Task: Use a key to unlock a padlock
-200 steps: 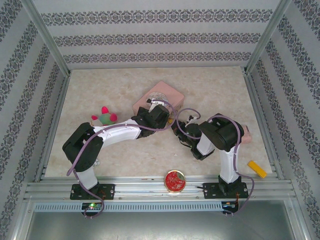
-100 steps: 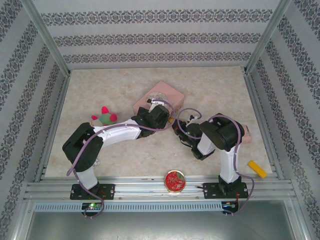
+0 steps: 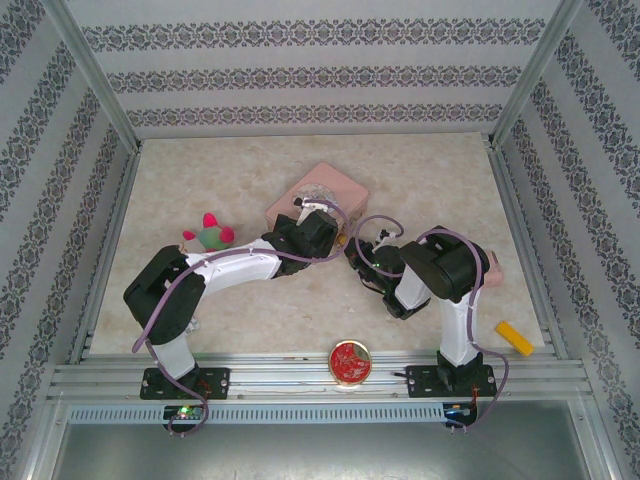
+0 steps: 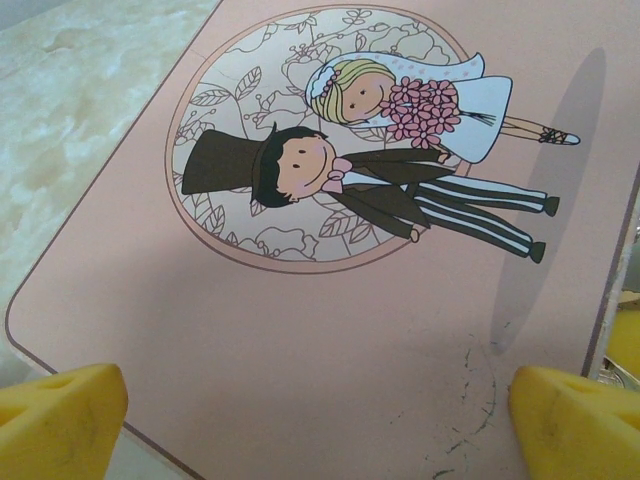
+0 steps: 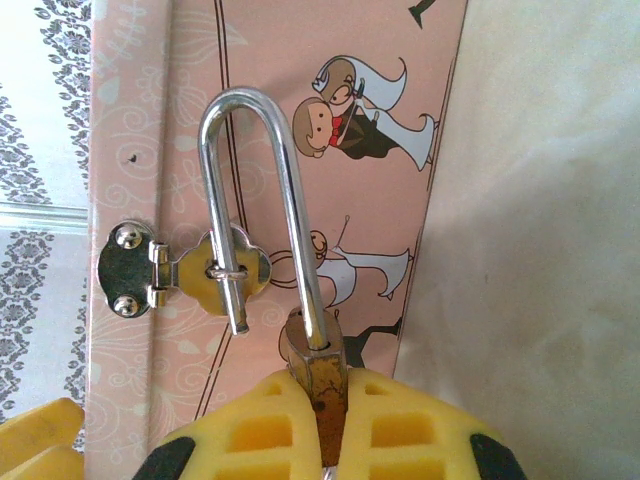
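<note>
In the right wrist view my right gripper [image 5: 325, 385] is shut on the brass body of the padlock [image 5: 318, 355]. Its silvery shackle [image 5: 250, 100] stands sprung open, and the free end passes through the staple of the hasp [image 5: 215, 270] on the pink box [image 5: 130, 150]. The key is hidden. My left gripper [image 4: 318, 425] is open just above the box lid [image 4: 300, 340], one yellow fingertip [image 4: 60, 420] at each lower corner and nothing between them. From above, both grippers meet at the near side of the pink box [image 3: 325, 188]: left gripper [image 3: 315, 215], right gripper [image 3: 353, 250].
A green and pink plush toy [image 3: 208, 232] lies behind the left arm. A round red tin [image 3: 350, 361] sits at the near edge between the bases. A yellow block [image 3: 514, 338] lies at the near right. Patterned walls enclose the table.
</note>
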Robot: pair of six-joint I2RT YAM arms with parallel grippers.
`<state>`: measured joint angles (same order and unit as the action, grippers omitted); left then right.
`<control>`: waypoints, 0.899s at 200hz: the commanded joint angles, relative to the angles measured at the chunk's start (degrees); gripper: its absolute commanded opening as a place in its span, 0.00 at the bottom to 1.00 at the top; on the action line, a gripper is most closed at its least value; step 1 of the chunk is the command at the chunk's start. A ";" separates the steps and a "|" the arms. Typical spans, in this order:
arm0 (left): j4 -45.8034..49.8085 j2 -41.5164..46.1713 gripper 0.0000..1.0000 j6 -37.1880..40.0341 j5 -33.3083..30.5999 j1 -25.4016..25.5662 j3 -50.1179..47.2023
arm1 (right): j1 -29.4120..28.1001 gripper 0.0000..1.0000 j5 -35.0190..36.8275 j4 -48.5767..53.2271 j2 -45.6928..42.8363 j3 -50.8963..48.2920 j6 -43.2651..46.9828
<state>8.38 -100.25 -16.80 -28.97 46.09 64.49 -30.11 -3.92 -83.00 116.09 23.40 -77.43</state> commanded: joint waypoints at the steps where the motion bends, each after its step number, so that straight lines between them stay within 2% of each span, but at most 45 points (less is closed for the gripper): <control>1: 7.88 0.05 0.98 0.71 -0.30 0.32 -2.00 | 2.95 0.00 7.60 4.69 1.99 -0.13 -1.84; 180: 8.19 -0.27 0.98 0.84 -0.38 0.32 -2.24 | 4.09 0.00 8.41 3.64 2.03 -0.98 -2.10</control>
<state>8.38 -100.16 -16.80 -28.99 46.09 64.36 -29.61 -4.14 -83.66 116.44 23.40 -77.67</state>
